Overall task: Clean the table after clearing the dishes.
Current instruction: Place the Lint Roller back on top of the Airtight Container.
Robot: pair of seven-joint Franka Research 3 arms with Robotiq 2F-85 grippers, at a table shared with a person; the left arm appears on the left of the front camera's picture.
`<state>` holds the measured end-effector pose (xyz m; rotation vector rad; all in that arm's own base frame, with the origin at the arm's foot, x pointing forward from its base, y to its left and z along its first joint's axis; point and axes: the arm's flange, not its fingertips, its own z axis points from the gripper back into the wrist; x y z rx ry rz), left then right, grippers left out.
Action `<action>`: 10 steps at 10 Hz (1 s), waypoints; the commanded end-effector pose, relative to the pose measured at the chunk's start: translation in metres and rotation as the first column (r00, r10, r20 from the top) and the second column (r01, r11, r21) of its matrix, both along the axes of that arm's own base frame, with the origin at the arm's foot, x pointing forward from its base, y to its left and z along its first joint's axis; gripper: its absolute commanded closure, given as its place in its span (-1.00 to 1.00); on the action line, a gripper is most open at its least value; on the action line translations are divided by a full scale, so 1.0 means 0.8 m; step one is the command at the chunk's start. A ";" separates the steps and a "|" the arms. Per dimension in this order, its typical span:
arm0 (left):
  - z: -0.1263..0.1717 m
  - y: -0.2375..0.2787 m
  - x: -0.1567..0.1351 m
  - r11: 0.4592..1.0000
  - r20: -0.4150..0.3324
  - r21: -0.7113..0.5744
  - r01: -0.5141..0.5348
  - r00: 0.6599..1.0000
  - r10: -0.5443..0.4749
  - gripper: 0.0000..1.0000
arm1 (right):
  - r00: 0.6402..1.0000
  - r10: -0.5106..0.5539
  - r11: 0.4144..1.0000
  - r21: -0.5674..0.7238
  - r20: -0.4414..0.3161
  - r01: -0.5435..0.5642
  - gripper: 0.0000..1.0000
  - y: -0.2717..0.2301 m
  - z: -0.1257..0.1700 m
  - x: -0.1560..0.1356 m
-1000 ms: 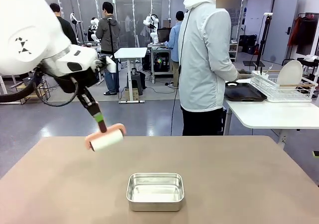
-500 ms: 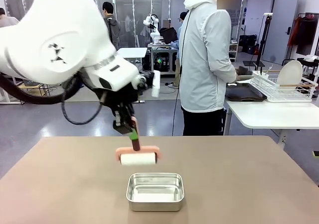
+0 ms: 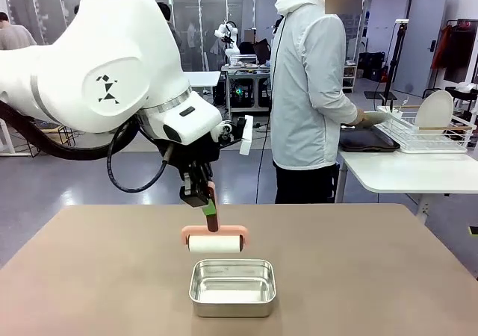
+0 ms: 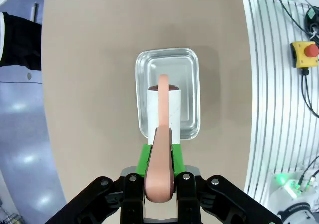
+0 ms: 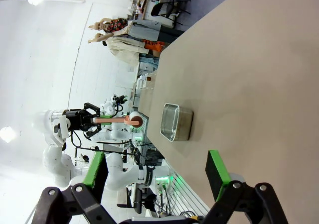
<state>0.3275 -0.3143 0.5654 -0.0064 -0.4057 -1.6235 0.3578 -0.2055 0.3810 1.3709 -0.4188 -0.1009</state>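
Note:
The taupe-brown table (image 3: 358, 261) holds a small steel pan (image 3: 232, 286). My left gripper (image 3: 202, 195) is shut on the pink handle of a lint roller (image 3: 215, 243), whose white roll hangs just above the pan's far rim. In the left wrist view the left gripper (image 4: 159, 157) points down at the roller (image 4: 160, 112), which hangs over the pan (image 4: 187, 74). My right gripper (image 5: 154, 171) stands open with nothing between its fingers, well above the table (image 5: 239, 59). Of the dishes, one white plate (image 3: 435, 110) stands in a wire rack, beside a dark tray (image 3: 366, 139).
A person in a pale jacket (image 3: 310, 89) stands at the far side, turned toward the white side table (image 3: 403, 173), with one gloved hand (image 3: 371, 117) near the tray. The right wrist view shows the pan (image 5: 177, 122) and the roller (image 5: 132, 119) farther off.
My left arm has swung right across the table, carrying the roller from the far left to just above the steel pan. The roll now hangs level.

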 end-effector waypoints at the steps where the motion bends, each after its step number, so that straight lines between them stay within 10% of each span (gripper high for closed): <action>1: -0.004 -0.003 0.000 1.000 -0.007 0.004 0.004 1.000 -0.004 0.58 | 1.000 0.011 1.000 -0.007 0.016 -0.011 -1.00 0.000 0.001 -0.004; 10: -0.098 -0.049 0.085 1.000 -0.191 0.000 0.001 0.982 -0.001 0.58 | 1.000 0.011 1.000 -0.007 0.016 -0.011 -1.00 0.000 0.001 -0.004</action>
